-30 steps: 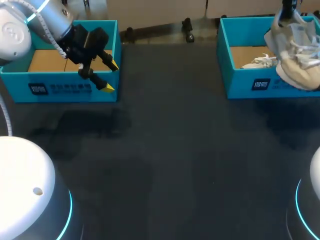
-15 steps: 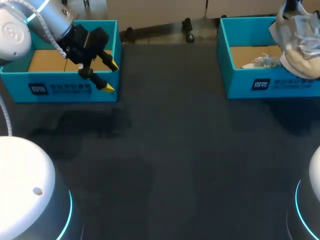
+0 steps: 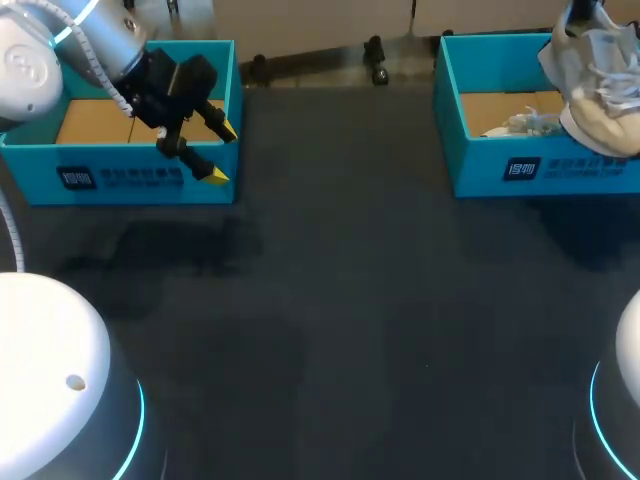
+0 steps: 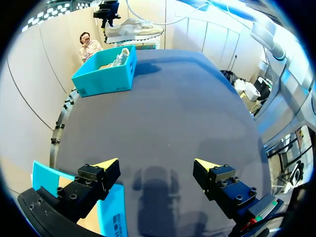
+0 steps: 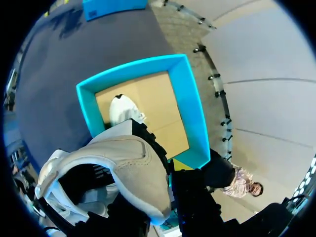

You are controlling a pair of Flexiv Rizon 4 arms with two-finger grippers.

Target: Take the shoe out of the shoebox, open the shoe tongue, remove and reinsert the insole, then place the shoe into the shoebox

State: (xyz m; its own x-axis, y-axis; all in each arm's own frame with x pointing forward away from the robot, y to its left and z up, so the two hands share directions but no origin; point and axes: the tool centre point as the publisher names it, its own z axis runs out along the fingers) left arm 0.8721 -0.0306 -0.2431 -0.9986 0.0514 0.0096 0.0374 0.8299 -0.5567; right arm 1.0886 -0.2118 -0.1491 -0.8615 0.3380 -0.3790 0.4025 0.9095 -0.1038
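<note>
- The shoe [image 3: 600, 85] hangs in the air from our right fingers [image 3: 578, 20], just above the shoebox [image 3: 480, 165]. It is out of the box but not yet on the desk [image 3: 350, 300].
- The right fingers are mostly hidden behind the shoe. As it hangs free from them, we judge that they are pinching it at one end, probably the heel end.
- From these fingers the long axis of the shoe runs out and a little downward, toward the near wall of the shoebox. The sole is on the under side.
- A second shoe [image 3: 520, 125] lies inside the shoebox, under the lifted one and apart from it.
- Our left fingers [image 3: 220, 152] are spread wide and hold nothing. They hover at the front corner of another blue box [image 3: 120, 180], well apart from the shoe, so the right arm is clearly the nearer one.
- We judge that the next move is to carry the shoe sideways over the box wall and set it down on the desk between the two boxes, where the left fingers can reach the tongue.
- The desk surface is dark and flat there.
</note>
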